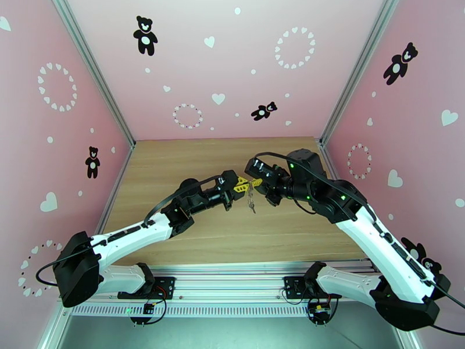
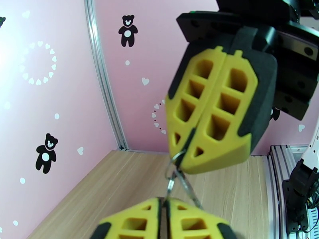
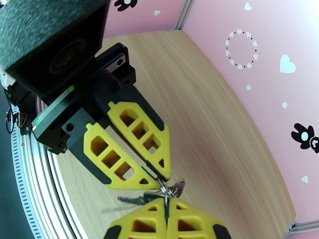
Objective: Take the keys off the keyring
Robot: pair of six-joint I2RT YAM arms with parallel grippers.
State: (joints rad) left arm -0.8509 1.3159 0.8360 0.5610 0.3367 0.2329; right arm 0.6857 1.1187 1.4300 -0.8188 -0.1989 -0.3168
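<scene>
**Both grippers pinched on the keyring, mid-frame above the table**

In the top view the left gripper (image 1: 243, 184) and the right gripper (image 1: 256, 182) meet tip to tip a little right of centre, raised over the wooden table (image 1: 174, 164). The keys (image 1: 250, 203) hang just below the meeting point as a thin dark strand, clear of the wood.

In the left wrist view the left gripper (image 2: 163, 200) sits at the bottom edge, its yellow fingers pressed together with only a hairline seam. The right gripper (image 2: 184, 161) fills the upper centre, also closed. The silvery keyring (image 2: 174, 161) is nipped at its tip. From there a thin metal piece runs down into the left seam, and another slants off to the lower right.

In the right wrist view the right gripper (image 3: 166, 200) is at the bottom centre, jaws together on a wire loop. The left gripper (image 3: 160, 179) comes in from the upper left, its fingers spread at the base but meeting at the tips on the same metal. The keyring (image 3: 176, 188) shows just right of those tips. The keys (image 3: 133, 200) jut left as dark, blurred shafts

Which exact strand each gripper pinches is too small to tell
</scene>
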